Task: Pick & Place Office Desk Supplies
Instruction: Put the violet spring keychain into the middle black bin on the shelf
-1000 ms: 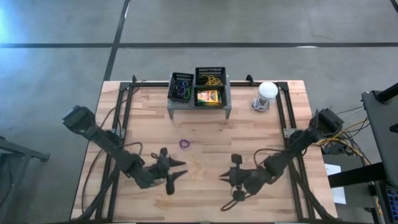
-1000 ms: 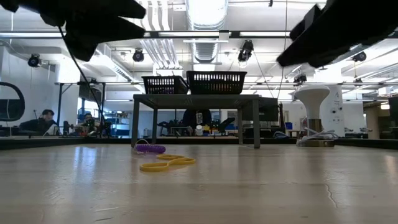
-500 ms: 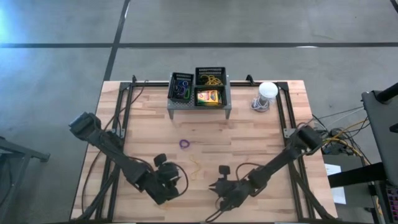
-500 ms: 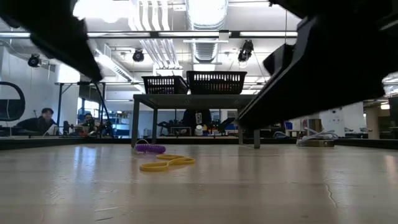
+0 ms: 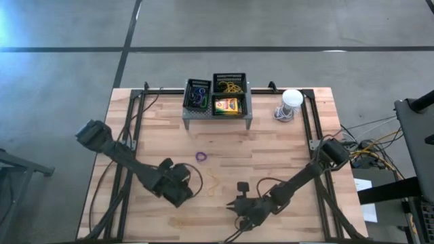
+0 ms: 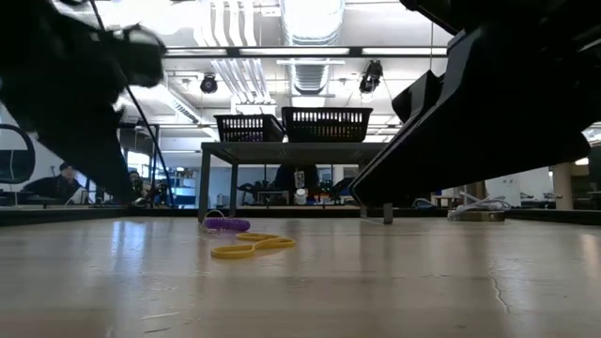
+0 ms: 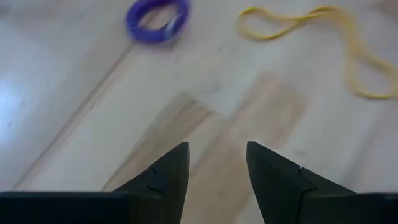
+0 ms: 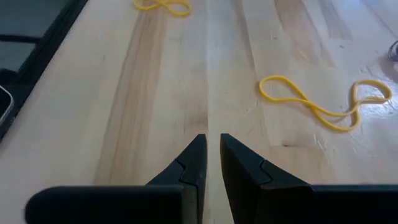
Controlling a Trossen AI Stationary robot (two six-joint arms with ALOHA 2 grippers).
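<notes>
The left gripper (image 5: 184, 192) is hovering low over the front left of the table (image 5: 271, 146), its fingers (image 7: 163, 177) standing apart and grasping nothing. Just ahead of it a purple loop band (image 7: 157, 20) and a twisted yellow rubber band (image 7: 323, 43) are lying flat on the bare wood, near the table's middle. The right gripper (image 5: 242, 209) is sitting close to the front edge, its fingers (image 8: 186, 168) nearly closed with only a thin gap, and empty. A second yellow rubber band (image 8: 163, 6) is lying farther off towards the front left corner. At the back, the grey mesh rack (image 5: 217, 108) is carrying black baskets (image 5: 229, 83) holding a crayon box (image 5: 228, 105), coloured loop bands (image 5: 196, 99) and more rubber bands (image 5: 232, 87). A white-domed object (image 5: 290, 100) is standing to its right.
</notes>
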